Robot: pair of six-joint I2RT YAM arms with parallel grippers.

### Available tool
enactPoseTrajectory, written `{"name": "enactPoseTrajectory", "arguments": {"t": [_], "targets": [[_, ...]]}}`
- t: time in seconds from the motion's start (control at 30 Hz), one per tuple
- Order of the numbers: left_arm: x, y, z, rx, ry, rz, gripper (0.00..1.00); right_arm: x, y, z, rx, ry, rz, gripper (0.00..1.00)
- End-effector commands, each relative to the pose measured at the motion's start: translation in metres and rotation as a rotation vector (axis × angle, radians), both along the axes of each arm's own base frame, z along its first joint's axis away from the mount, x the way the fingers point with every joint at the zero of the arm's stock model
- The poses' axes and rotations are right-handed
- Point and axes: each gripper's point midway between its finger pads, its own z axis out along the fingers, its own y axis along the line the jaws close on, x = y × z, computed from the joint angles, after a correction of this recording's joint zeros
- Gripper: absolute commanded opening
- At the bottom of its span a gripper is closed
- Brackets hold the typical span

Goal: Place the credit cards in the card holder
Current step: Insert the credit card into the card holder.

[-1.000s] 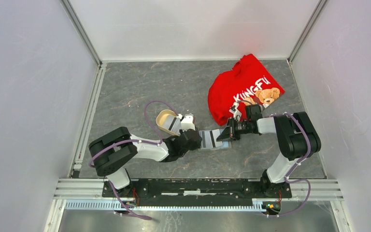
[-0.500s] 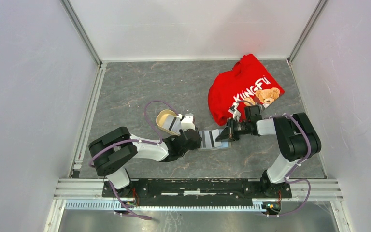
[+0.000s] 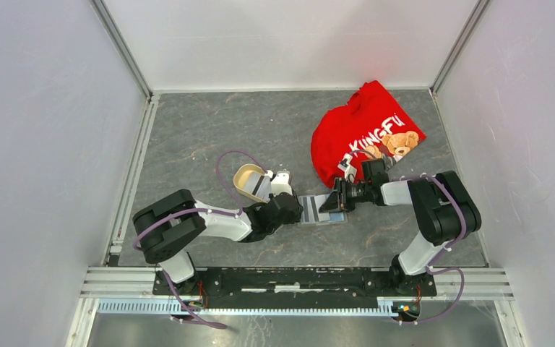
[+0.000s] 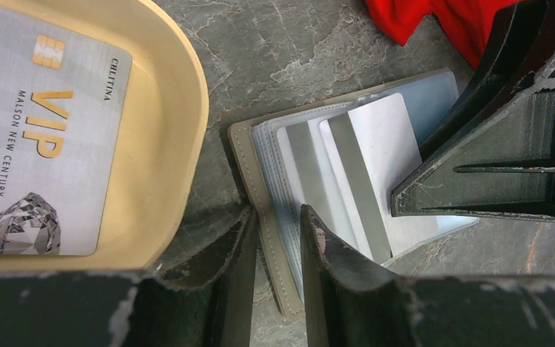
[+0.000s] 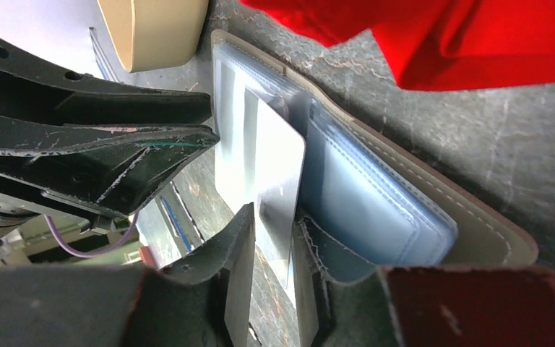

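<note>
L arm (image 3: pixel 217 220) lies low over the worktop (image 3: pixel 209 130), elbow folded back near its base, forearm reaching right toward ctr. R arm (image 3: pixel 433 199) is folded up at the right side, wrist turned left, forearm low and approx level. The 2 tools meet nose to nose over the card holder (image 3: pixel 323 210), which lies open on the worktop btwn the tray (image 4: pixel 181 108) and the red shirt (image 3: pixel 365 137).

L tool (image 4: pixel 278 231): jaws narrow, closed on the holder's left cover edge, one finger outside the cover, the other on the clear inner pockets.

R tool (image 5: pixel 274 267): jaws a little apart, w/ the near end of a white card (image 5: pixel 278 166) lying in the gap. The gap looks wider than the thin card, so no pinch shows. The card is tilted, its far end in among the clear pockets. Can't tell if it's inside a sleeve or just on top.

Containers: the holder also has a 2nd grey-striped card (image 4: pixel 300 173) under clear plastic, just left of the white one. The beige tray sits just left of the holder, a strip of worktop btwn them, w/ a pale grey VIP card (image 4: pixel 43 130) flat inside. The shirt is crumpled at far right, its edge near the holder, not over it.
</note>
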Motion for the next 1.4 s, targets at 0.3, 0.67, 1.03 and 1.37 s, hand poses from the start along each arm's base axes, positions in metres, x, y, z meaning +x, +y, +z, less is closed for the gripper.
{"name": "enactPoseTrajectory", "arguments": {"t": [0.3,0.67,1.03,1.37], "targets": [[-0.027,0.011,-0.025,0.080,0.080,-0.096,0.33,0.023,-0.015,-0.001,-0.215,-0.219,0.115,0.51],[-0.026,0.009,-0.010,0.029,0.077,-0.091,0.34,0.022,-0.006,0.004,-0.373,-0.411,0.315,0.65],[-0.024,0.016,-0.008,-0.047,0.113,-0.070,0.33,-0.010,0.014,0.015,-0.275,-0.543,0.615,0.86],[-0.023,0.012,0.000,-0.079,0.112,-0.079,0.33,-0.025,0.023,0.028,-0.237,-0.658,0.763,0.92]]}}
